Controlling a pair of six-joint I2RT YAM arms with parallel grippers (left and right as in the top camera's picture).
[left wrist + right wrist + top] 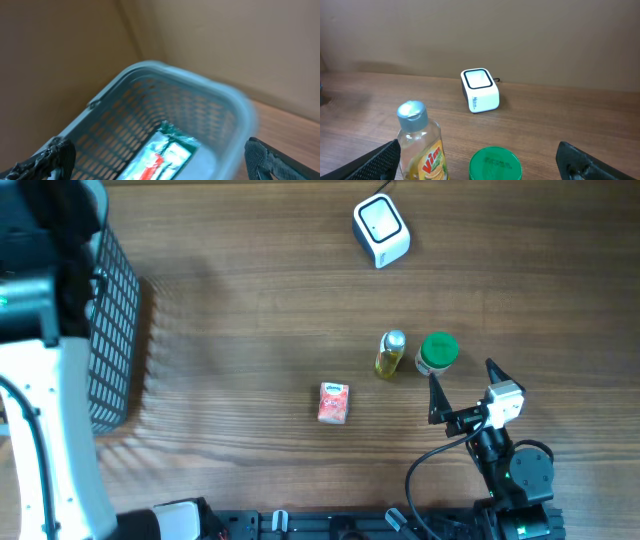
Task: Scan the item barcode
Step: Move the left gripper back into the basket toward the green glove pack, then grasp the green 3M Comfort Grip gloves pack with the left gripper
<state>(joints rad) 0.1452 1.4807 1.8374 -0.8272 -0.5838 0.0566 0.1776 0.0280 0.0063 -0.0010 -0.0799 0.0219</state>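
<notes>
The left fingers (52,159) stand wide apart above the basket (150,75) and hold nothing. 1 packet (160,155) with red and green print lies on the basket's floor. The right fingers (582,160) are spread just as wide and empty, low over the counter (220,330), near the yellow bottle (389,355) and the green-lidded jar (437,352), which stand side by side. A pink tissue pack (333,402) lies to their left. The white scanner (381,230) sits well beyond them.
</notes>
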